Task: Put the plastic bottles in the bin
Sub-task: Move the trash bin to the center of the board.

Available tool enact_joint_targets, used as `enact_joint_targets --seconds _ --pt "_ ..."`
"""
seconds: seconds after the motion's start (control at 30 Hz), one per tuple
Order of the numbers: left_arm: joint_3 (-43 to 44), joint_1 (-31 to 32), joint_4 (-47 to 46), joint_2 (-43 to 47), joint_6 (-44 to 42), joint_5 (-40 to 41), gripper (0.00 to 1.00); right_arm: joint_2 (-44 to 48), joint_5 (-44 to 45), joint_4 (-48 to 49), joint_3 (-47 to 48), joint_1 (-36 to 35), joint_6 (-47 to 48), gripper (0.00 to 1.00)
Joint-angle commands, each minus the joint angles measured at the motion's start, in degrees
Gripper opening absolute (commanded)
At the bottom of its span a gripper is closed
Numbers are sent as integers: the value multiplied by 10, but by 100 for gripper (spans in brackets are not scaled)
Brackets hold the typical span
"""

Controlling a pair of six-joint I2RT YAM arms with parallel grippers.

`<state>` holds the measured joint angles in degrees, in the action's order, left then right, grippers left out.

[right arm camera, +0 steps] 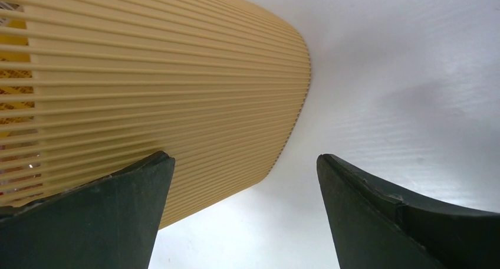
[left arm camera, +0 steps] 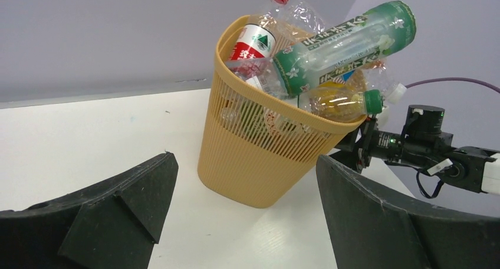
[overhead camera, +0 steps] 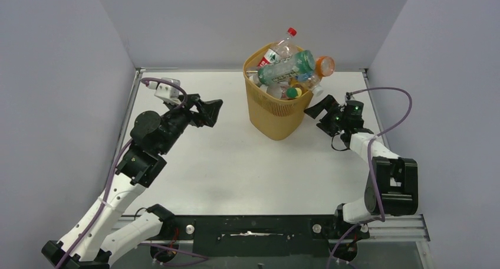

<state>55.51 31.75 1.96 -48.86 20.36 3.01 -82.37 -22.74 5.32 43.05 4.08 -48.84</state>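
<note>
The yellow-orange ribbed bin [overhead camera: 274, 110] [left arm camera: 259, 157] [right arm camera: 147, 86] stands at the back middle of the table, heaped with several plastic bottles [overhead camera: 286, 67]. A large green-labelled bottle [left arm camera: 342, 45] lies across the top, beside a red-capped clear one [left arm camera: 259, 39] and an orange one with a green cap [left arm camera: 339, 101]. My left gripper [overhead camera: 213, 112] [left arm camera: 244, 186] hangs open and empty left of the bin. On the bin's right, close to its side, my right gripper [overhead camera: 317, 111] [right arm camera: 244, 174] is open and empty too.
Grey walls close the table [overhead camera: 236, 169] in at the back and on both sides. A purple cable [overhead camera: 389, 92] loops above the right arm. The black rail with the arm bases [overhead camera: 259, 228] runs along the near edge.
</note>
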Motion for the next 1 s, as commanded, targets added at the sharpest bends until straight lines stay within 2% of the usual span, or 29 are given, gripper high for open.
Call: enact_joint_targets --seconds 0.0,0.7,0.97 --pt "-3 -8 -7 15 -1 -6 89 -25 9 47 53 -34 -2 98" --pt "-7 -28 12 28 -1 -10 89 -158 22 43 173 -152 15 98" --pt "-1 -34 44 22 -1 -6 90 -106 45 11 123 -142 49 98"
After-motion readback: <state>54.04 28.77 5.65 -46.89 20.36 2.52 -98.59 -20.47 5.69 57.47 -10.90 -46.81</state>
